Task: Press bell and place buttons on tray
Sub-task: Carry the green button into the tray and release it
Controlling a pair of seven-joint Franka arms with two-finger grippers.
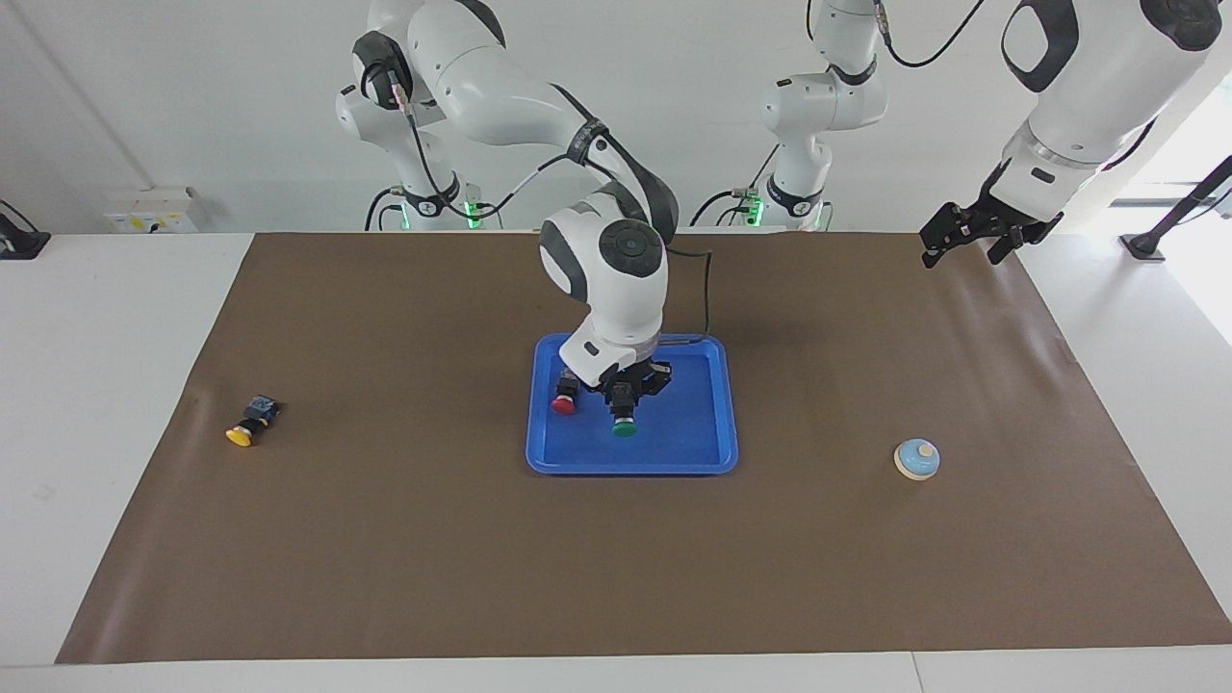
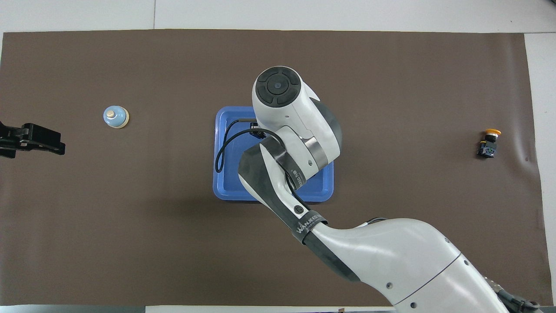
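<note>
Carrying step: right hand (image 1: 624, 398) clamped on green button (image 1: 624, 424) over blue tray (image 1: 729, 423), beside red button (image 1: 564, 398). Next: lower, release. Yellow button (image 1: 246, 424) lies on tabletop; left hand (image 1: 972, 234) open, waiting near bell (image 1: 916, 459).

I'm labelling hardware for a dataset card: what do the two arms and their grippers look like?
Both arms are glossy white with rounded shells and dark grey or black joint sections and round end caps. The right arm carries a black loose cable and a dark band with white lettering near its wrist. The right gripper and left gripper are black.
</note>
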